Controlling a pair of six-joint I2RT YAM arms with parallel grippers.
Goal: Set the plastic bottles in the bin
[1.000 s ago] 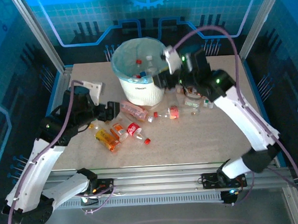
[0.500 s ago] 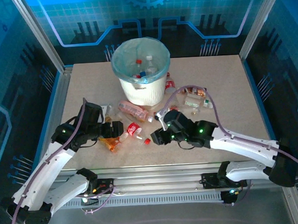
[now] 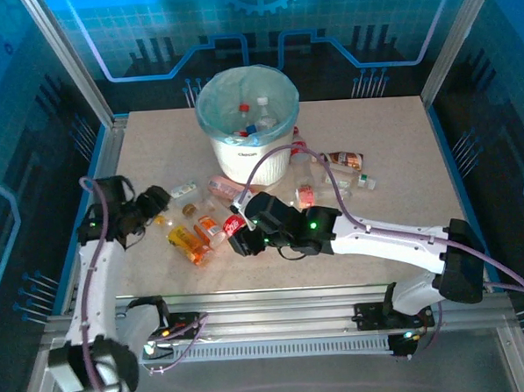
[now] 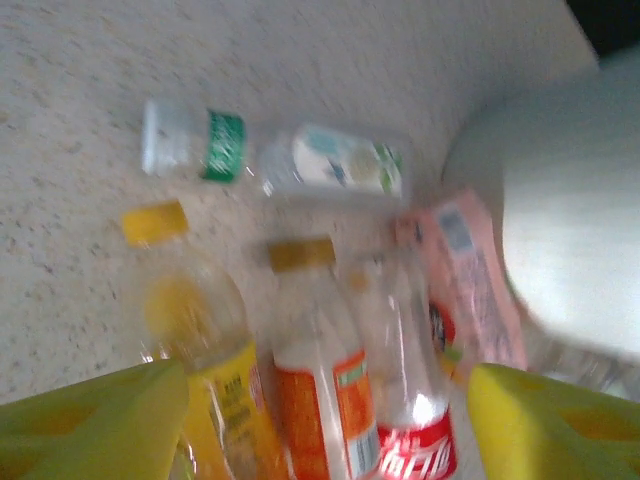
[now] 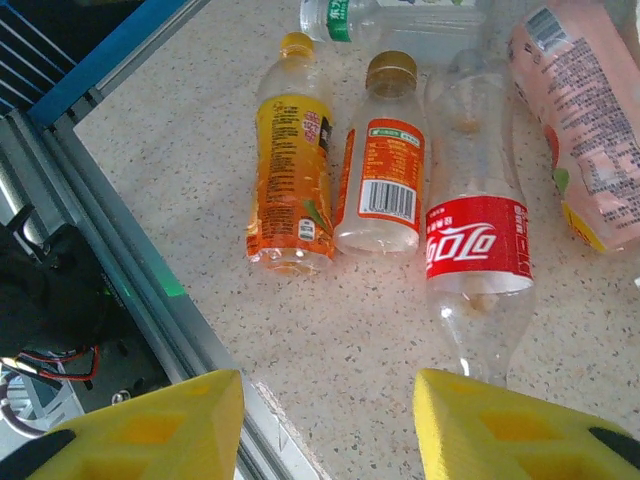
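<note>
The white bin (image 3: 242, 155) with its teal liner stands at the back centre with several bottles inside. Left of centre lies a cluster of bottles: an orange one (image 3: 187, 245) (image 5: 290, 180), an orange-labelled one (image 5: 385, 165), a clear red-labelled one (image 5: 475, 240) (image 4: 410, 400) and a pink one (image 5: 585, 120) (image 3: 233, 191). My right gripper (image 3: 238, 243) (image 5: 330, 400) hangs open just in front of this cluster, holding nothing. My left gripper (image 3: 160, 204) (image 4: 325, 400) is open at the cluster's left side, bottles showing between its fingers. A green-labelled clear bottle (image 4: 270, 165) lies beyond.
More bottles lie right of the bin: a red-labelled one (image 3: 299, 148), a brown one (image 3: 345, 161), a small pink one (image 3: 306, 194). The table's front edge and metal rail (image 5: 150, 300) sit close beside my right gripper.
My right arm has swung down from the bin to the front-left bottle cluster. My left arm has pulled back to the left, away from the bottles.
</note>
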